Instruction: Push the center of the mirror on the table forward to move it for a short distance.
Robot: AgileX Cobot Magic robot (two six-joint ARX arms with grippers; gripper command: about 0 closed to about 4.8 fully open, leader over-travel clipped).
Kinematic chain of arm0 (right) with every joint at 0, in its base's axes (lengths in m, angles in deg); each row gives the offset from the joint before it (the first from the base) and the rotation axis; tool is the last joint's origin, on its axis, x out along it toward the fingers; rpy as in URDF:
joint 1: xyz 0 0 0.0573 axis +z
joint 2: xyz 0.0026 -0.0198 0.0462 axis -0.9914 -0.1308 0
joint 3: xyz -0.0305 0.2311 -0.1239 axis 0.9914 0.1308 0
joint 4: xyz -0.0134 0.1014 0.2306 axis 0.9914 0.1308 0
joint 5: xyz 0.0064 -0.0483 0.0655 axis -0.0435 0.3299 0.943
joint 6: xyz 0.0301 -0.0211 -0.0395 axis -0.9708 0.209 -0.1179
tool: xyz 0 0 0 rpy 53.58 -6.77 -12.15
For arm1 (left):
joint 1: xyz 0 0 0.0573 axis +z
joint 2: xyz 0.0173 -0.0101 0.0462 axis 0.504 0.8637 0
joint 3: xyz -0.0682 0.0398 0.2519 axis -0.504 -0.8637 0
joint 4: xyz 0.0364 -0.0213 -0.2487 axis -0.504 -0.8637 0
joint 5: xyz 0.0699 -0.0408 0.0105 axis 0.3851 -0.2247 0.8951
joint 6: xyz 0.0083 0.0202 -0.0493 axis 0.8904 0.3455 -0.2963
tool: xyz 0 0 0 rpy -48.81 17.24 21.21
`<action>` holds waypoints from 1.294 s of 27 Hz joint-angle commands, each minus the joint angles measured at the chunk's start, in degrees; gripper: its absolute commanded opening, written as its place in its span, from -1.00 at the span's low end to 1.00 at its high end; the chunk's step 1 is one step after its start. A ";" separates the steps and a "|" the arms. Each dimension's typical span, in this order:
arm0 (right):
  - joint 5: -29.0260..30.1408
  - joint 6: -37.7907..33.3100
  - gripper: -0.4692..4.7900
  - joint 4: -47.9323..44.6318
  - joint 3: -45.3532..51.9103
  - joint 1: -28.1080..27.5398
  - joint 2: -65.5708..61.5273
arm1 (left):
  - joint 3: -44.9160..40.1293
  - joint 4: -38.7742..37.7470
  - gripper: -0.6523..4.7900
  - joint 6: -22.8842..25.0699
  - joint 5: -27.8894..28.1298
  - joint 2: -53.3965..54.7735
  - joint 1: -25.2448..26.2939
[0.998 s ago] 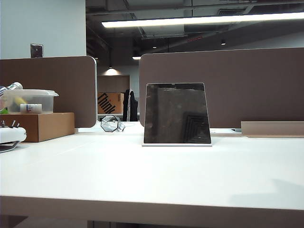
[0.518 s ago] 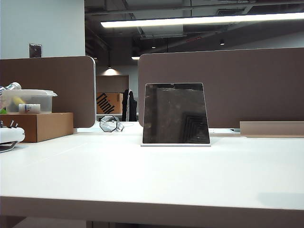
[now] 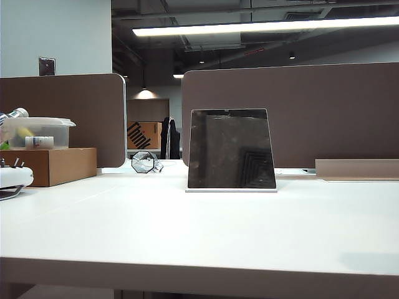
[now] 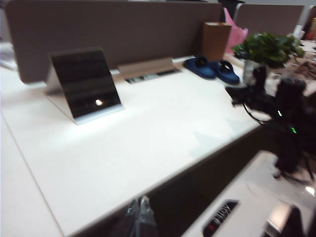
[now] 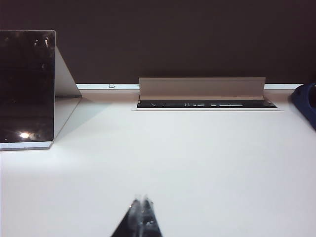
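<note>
The mirror (image 3: 232, 149) is a dark tilted panel on a thin white base, standing upright at the middle of the white table (image 3: 187, 230). Neither gripper shows in the exterior view. In the left wrist view my left gripper (image 4: 139, 200) is shut on nothing and hangs just off the table's (image 4: 148, 133) front edge, far from the mirror (image 4: 85, 84). In the right wrist view my right gripper (image 5: 142, 199) is shut and empty above bare table (image 5: 197, 148). It is well short of the mirror (image 5: 25, 86) and off to its side.
A brown cardboard box (image 3: 59, 165) carrying a clear plastic container (image 3: 37, 132) stands at the left. A small octagonal shiny object (image 3: 144, 162) lies behind the mirror's left. Brown dividers (image 3: 293, 112) back the table, with a raised cable flap (image 5: 202, 89). Blue slippers (image 4: 212, 69) lie farther along.
The whole exterior view has shifted a few pixels left. A soft shadow at the table's front right has shrunk. The mirror keeps its place against the dividers.
</note>
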 commanded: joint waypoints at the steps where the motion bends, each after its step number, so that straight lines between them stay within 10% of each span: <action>1: -0.07 0.00 -0.84 -0.76 0.24 0.68 -0.07 | -5.31 1.01 -0.78 -1.42 -4.26 -2.40 0.33; 25: 0.02 0.00 -0.84 -0.28 0.24 0.85 -0.07 | -33.46 22.25 -0.78 -4.57 -2.67 -2.32 0.87; 35: -0.04 0.00 -0.84 -0.26 0.24 0.85 -0.07 | -35.06 32.85 -0.78 4.81 13.49 -2.45 0.85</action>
